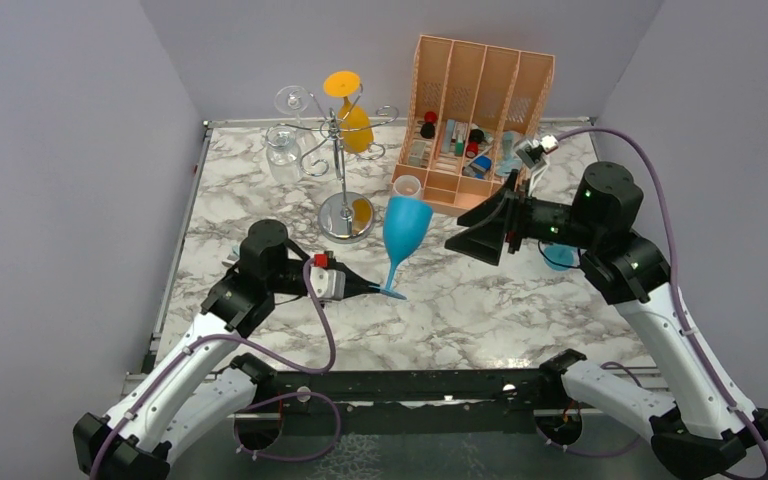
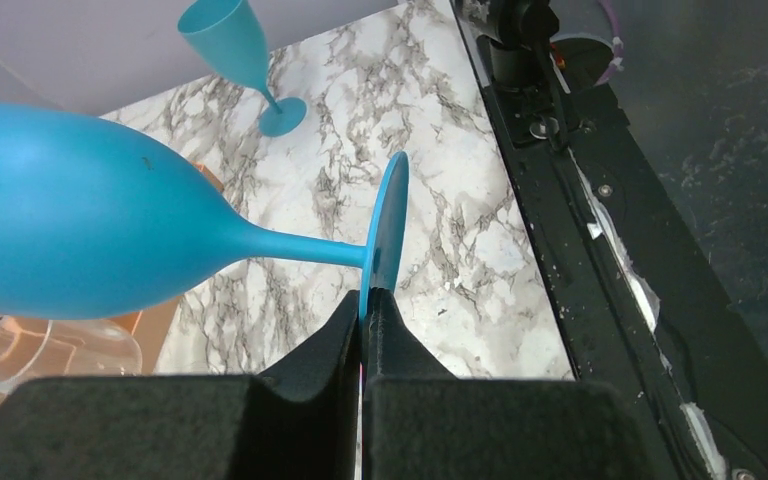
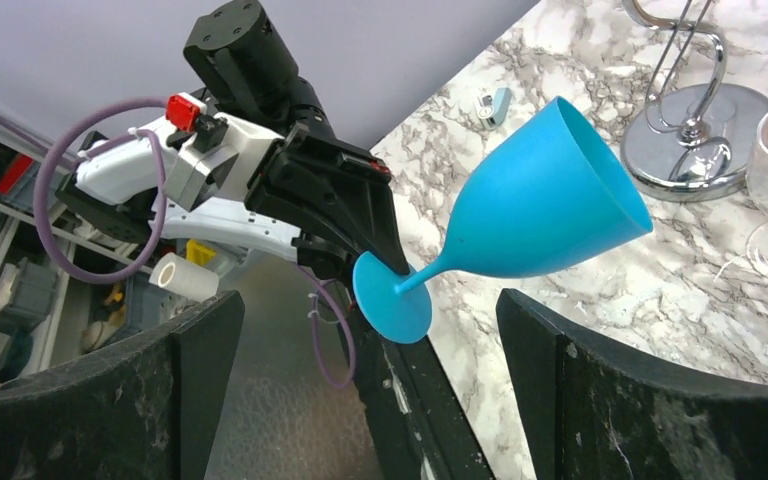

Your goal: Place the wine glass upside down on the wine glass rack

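Wine glass (image 2: pixel 90 230) has its foot rim hidden inside the left gripper (image 2: pixel 366 305).

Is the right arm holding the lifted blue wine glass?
No, open right jaws stand clear of the lifted blue wine glass; left jaws pinch its foot.
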### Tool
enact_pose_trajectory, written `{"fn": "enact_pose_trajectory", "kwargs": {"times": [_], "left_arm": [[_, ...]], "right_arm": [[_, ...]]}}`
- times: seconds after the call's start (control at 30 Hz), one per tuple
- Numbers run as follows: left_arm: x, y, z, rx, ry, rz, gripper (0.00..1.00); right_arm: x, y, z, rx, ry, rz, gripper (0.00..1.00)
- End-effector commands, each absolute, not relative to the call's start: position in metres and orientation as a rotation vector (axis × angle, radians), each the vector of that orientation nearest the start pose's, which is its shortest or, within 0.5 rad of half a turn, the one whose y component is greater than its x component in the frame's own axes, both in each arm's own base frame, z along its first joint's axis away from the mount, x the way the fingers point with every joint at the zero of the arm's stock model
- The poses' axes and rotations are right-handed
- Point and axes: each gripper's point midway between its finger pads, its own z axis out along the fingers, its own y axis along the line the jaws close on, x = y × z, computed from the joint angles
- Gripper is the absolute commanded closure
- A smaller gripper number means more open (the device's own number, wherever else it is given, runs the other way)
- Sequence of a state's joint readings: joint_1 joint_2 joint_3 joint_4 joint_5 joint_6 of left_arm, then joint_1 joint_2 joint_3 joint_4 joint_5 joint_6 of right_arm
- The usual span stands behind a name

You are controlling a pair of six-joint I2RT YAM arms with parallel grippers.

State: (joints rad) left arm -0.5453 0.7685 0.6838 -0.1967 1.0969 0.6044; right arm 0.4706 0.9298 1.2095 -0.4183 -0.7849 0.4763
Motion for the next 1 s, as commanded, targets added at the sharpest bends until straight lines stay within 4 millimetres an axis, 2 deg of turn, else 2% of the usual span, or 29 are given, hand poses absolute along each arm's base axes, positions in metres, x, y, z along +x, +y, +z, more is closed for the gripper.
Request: {"fn": "enact_pose_trajectory", "kwargs": {"times": [0.0,0.37,0.57,0.73,0.97], "left_arm": [[0.138,-0.246,0.278,1.396,1.043,-0.945,1.0],[0.141,-0.231,0.308,1.127,1.168,-0.938,1.0],[0.177,-0.223,0.315,0.75,1.46,-0.986,1.0],[0.178,-0.23,0.321,0.689,1.556,-1.075,1.0],[0.2,-0.233,0.329,0.515,1.706,-1.098,1.0]], "right_arm": [[0.169,0.235,0.391,-0.63,1.76,1.277,0.0],[0.175,0.233,0.381,-0.6,1.807,1.249,0.0],[0.182,0.234,0.378,-0.586,1.829,1.231,0.0],[0.181,0.234,0.382,-0.591,1.815,1.232,0.0],[0.182,0.232,0.383,-0.592,1.811,1.213,0.0]]}}
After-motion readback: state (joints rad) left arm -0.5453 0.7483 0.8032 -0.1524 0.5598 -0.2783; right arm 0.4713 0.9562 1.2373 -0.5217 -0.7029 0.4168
